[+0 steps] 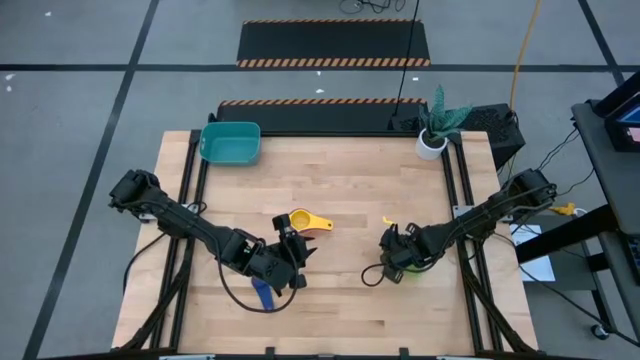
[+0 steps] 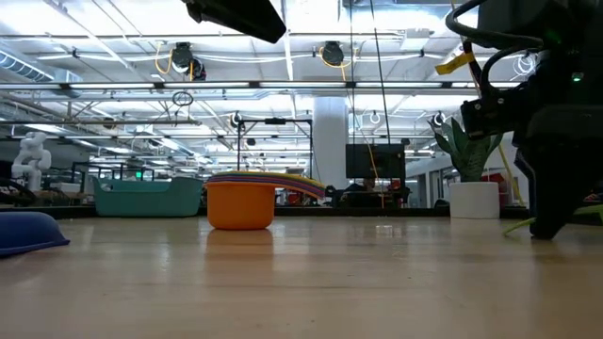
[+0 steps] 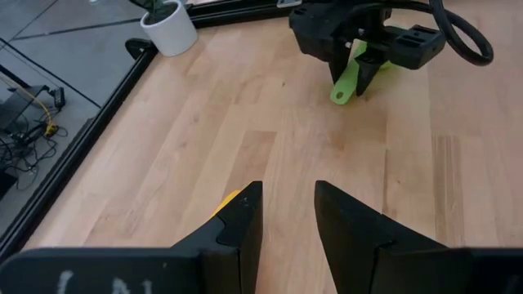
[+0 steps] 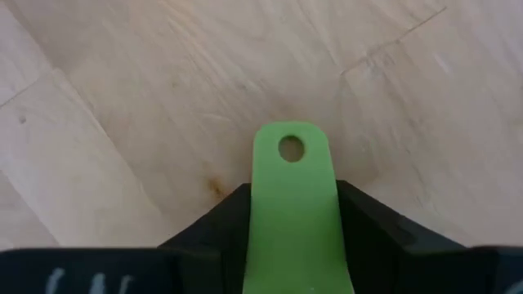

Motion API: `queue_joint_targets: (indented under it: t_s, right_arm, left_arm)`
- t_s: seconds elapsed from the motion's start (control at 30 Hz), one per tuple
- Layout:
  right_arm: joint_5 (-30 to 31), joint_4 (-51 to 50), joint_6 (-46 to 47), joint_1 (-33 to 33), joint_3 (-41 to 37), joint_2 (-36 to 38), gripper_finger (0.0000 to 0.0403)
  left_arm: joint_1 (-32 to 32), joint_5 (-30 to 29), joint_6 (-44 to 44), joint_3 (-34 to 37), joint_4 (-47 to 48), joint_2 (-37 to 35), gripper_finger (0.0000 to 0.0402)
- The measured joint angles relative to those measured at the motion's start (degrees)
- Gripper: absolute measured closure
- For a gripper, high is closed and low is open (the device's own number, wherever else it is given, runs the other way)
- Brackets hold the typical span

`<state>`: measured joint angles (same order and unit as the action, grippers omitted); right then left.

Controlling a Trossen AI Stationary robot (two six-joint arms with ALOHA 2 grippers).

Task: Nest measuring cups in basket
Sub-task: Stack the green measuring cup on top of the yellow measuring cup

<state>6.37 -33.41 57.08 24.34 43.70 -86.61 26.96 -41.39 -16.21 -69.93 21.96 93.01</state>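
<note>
Gripping 1 green cup point(image 4: 291, 212), right gripper point(image 4: 291, 245); 1 basket point(image 1: 231, 143).

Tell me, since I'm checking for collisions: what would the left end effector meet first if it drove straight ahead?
Likely the green measuring cup held by the right end effector; bare table lies between. Depth is uncertain.

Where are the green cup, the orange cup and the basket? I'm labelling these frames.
green measuring cup point(image 4: 291, 204), right wrist view, on its handle.
orange measuring cup point(image 2: 239, 205), low view, on its side wall.
teal basket point(image 1: 231, 130), high view, on its rim.
</note>
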Motion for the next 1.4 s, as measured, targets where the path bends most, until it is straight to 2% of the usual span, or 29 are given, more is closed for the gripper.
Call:
queue_joint_targets:
  t_s: [0.3,0.57,1.13,1.4]
  right_arm:
    - [0.1,1.1,-9.1,0.0,-0.1,0.0,0.0252]
    - [0.7,6.7,-15.4,0.1,-0.1,-0.1,0.0268]
    - [1.1,32.5,-36.5,0.7,-0.1,6.2,0.0264]
    - [0.9,44.8,-46.7,1.3,-0.1,6.4,0.0263]
  left_arm:
    - [0.0,0.0,0.0,0.0,0.0,0.0,0.0286]
    - [0.0,0.0,-0.3,0.0,0.0,0.0,0.0286]
    - [2.1,1.5,-2.3,0.0,-0.2,0.0,0.0286]
    - [2.0,4.2,-1.7,0.0,-7.2,0.6,0.0286]
